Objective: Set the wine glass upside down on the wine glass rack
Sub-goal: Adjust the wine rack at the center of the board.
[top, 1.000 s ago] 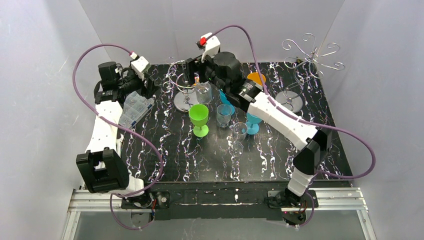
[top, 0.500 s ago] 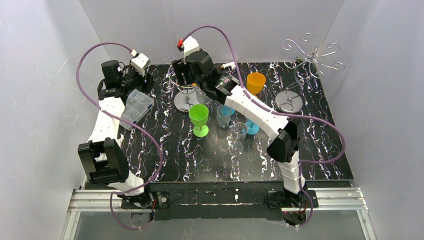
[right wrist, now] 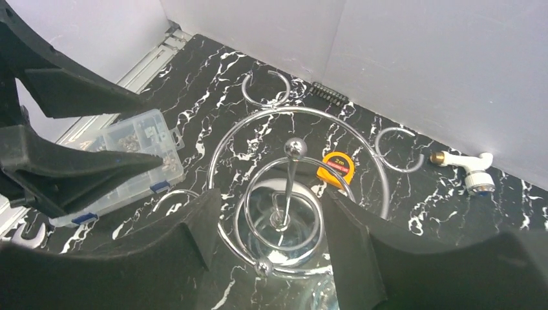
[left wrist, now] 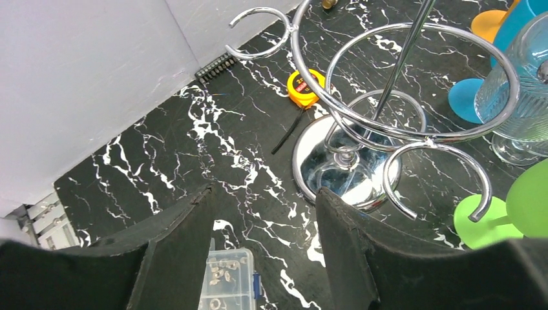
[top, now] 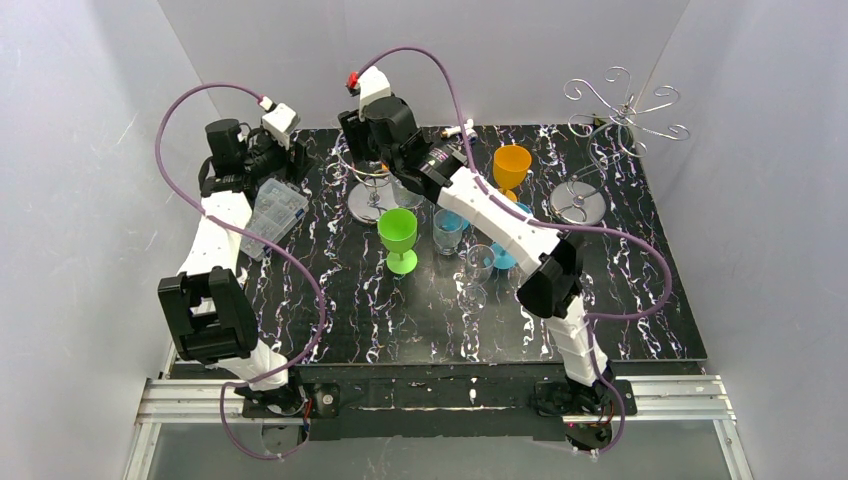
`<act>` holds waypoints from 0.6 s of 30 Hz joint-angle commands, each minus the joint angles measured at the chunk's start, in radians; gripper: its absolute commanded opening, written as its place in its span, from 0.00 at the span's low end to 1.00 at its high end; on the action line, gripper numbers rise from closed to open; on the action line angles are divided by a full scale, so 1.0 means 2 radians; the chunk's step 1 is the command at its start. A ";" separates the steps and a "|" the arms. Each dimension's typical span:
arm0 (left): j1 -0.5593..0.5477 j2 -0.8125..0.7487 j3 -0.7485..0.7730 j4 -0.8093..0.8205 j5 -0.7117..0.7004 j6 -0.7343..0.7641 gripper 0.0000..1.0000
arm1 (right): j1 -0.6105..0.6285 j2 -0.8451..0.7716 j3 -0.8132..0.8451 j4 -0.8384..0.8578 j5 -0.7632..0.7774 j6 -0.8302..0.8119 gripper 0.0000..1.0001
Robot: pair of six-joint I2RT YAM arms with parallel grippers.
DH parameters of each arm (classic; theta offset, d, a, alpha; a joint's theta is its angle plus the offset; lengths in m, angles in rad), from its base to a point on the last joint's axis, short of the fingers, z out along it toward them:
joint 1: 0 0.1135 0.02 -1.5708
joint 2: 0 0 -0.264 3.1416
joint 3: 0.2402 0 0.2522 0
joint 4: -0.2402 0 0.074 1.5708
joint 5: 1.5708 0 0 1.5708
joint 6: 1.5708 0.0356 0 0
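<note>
- From the top camera, the wine glass rack (top: 620, 108) stands upright at the back right corner of the worktop (top: 420, 320), well apart from both arms.
- The right arm stretches across to the back, left of centre. The right fingers (top: 362, 152) are above a shorter loop-ring stand (top: 366, 200).
- The ribbed clear wine glass (top: 404, 192) stands upright just beside that stand, partly hidden by the arm.
- The left fingers (top: 288, 165) hang at the back left, above a clear organizer box (top: 275, 210).
- A green goblet (top: 398, 232) and an orange glass (top: 512, 163) stand further along the worktop.
- In the left wrist view, the left fingers (left wrist: 181, 239) are spread well apart with nothing between them. Only the worktop and a corner of the organizer box (left wrist: 226, 284) show in the gap.
- Ahead is the loop-ring stand's chrome base (left wrist: 349, 174), with an orange tape measure (left wrist: 305, 87) behind it. The wine glass (left wrist: 525, 97) is upright at the right edge, beside the large ring.
- In the right wrist view, the right fingers (right wrist: 194, 226) are also apart, looking down on the stand's ball-topped post (right wrist: 296, 147).
- A curve of clear glass shows in the gap at the bottom edge. I cannot tell whether the fingers touch it.
</note>
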 commanded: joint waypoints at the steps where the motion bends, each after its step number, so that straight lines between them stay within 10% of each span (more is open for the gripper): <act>1: -0.007 0.001 0.011 0.009 0.030 -0.012 0.57 | -0.007 0.023 0.036 0.026 -0.004 0.012 0.65; 18: -0.030 -0.021 0.000 -0.021 0.062 0.008 0.57 | -0.033 0.047 0.033 0.068 -0.040 0.037 0.44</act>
